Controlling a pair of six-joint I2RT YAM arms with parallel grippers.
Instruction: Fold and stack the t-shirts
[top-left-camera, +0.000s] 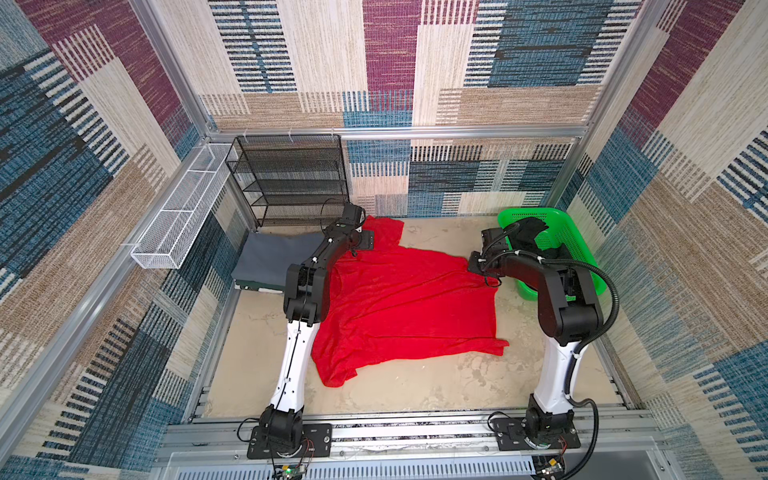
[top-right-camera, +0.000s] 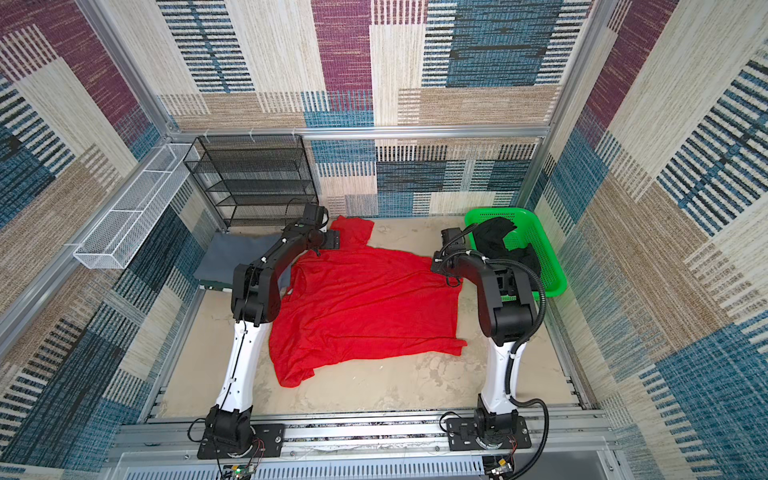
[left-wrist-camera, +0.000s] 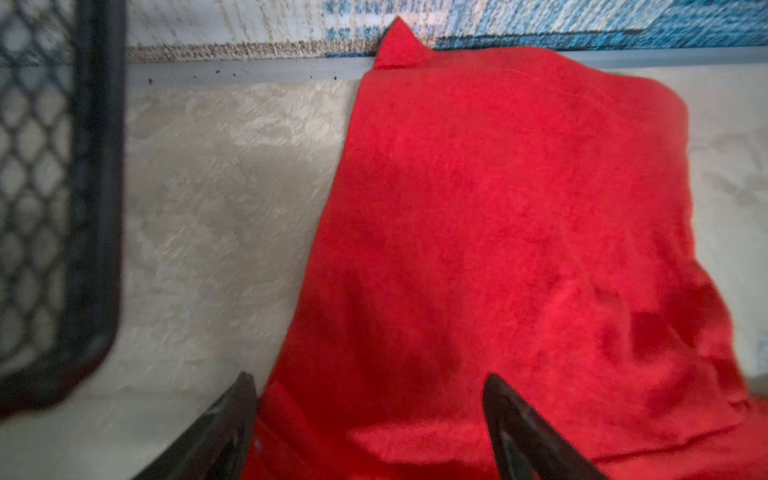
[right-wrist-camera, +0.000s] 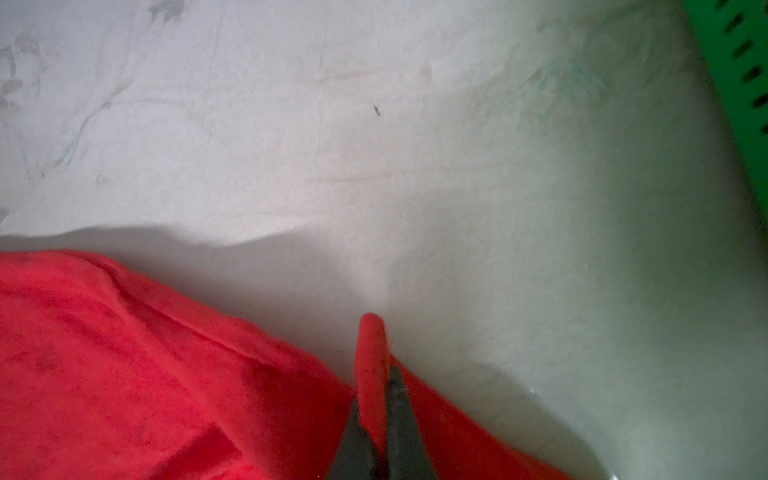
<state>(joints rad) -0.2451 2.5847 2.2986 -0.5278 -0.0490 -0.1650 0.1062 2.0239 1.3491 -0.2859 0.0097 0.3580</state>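
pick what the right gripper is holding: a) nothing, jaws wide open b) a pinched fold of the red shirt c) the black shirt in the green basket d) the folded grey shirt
b: the right wrist view shows the right gripper shut on a raised fold at the edge of the red shirt.

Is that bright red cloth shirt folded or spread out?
Spread out: the bright red cloth t-shirt lies wide, flat and wrinkled, no layers folded over.

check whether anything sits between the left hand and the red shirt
Nothing visible does. The open left hand is right at the red shirt, with cloth showing between its fingers; the black rack stands off to one side.
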